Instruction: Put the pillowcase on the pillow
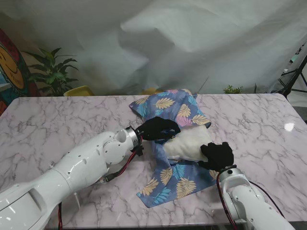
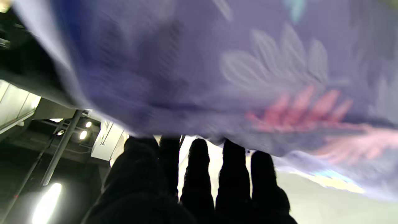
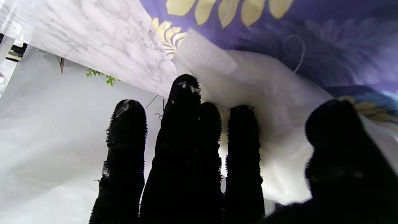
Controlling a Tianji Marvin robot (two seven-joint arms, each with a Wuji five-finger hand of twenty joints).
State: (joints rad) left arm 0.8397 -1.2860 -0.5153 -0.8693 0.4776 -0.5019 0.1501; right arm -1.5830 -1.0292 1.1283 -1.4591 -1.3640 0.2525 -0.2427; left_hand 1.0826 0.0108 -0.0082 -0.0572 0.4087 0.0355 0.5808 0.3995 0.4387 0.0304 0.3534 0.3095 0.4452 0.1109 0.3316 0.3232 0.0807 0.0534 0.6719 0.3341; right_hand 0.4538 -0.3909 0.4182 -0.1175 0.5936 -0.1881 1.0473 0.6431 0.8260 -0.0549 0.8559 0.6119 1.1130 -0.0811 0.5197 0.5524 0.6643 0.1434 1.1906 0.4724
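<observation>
Two white arms rise from the near corners of the white-and-grey marbled desk (image 1: 57, 120), each ending in one black-gloved five-finger hand. Nearest to me, the right hand (image 1: 218, 155) sits at the near right corner of the one white, fluffy pillow (image 1: 184, 143); its wrist view shows four fingers (image 3: 183, 124) extended against the white stuffing and the thumb lying apart on the other side of the corner, so the hand pinches the pillow loosely between thumb and fingers. The pillow lies on the one purple-blue pillowcase printed with yellow, teal and pink leaves (image 1: 168, 184), whose near end spreads flat on the desk toward me, while its far end bunches up over the pillow's far part. Just left of the pillow, the left hand (image 1: 158, 128) reaches in from the left with its wrist level, fingers curled on the pillowcase's edge; in its wrist view the fingertips (image 2: 199, 149) disappear under lifted purple cloth. Farther off, beyond the desk's far edge, stand two leafy green plants before a draped white sheet (image 1: 192, 43).
</observation>
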